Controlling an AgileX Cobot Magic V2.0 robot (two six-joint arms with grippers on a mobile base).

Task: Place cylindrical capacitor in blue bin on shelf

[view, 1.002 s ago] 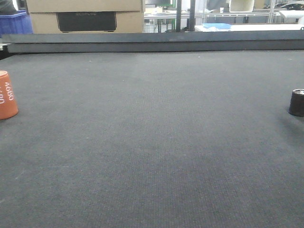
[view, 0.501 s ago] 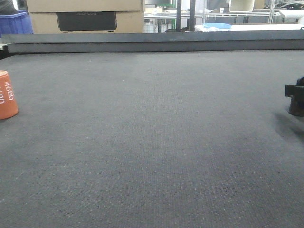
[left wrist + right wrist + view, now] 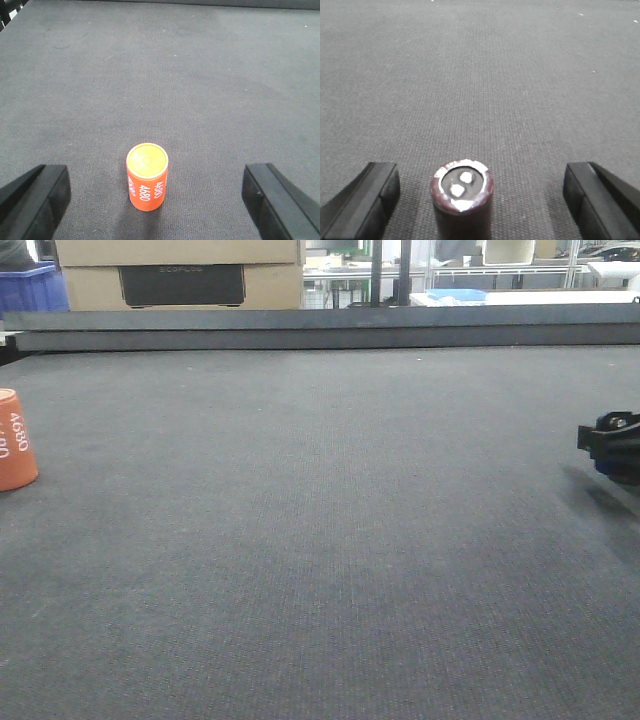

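Note:
The cylindrical capacitor [image 3: 15,440], orange with white "4680", stands upright on the dark mat at the far left edge. In the left wrist view it [image 3: 146,177] stands between the wide-open fingers of my left gripper [image 3: 156,187], touching neither. My right gripper [image 3: 479,187] is open around a dark maroon cylinder [image 3: 462,192] with two silver terminals on top, without touching it. In the front view the right gripper [image 3: 612,445] shows at the right edge and hides that cylinder. The steel shelf is out of view.
The dark mat [image 3: 320,540] ends in a raised dark rail [image 3: 320,330] at the back. Behind it stand a cardboard box [image 3: 180,275] and a blue bin [image 3: 28,288] at the far left.
My right gripper has come into the front view at the right edge and now covers the dark cylinder that stood there uncovered. The orange capacitor has not moved.

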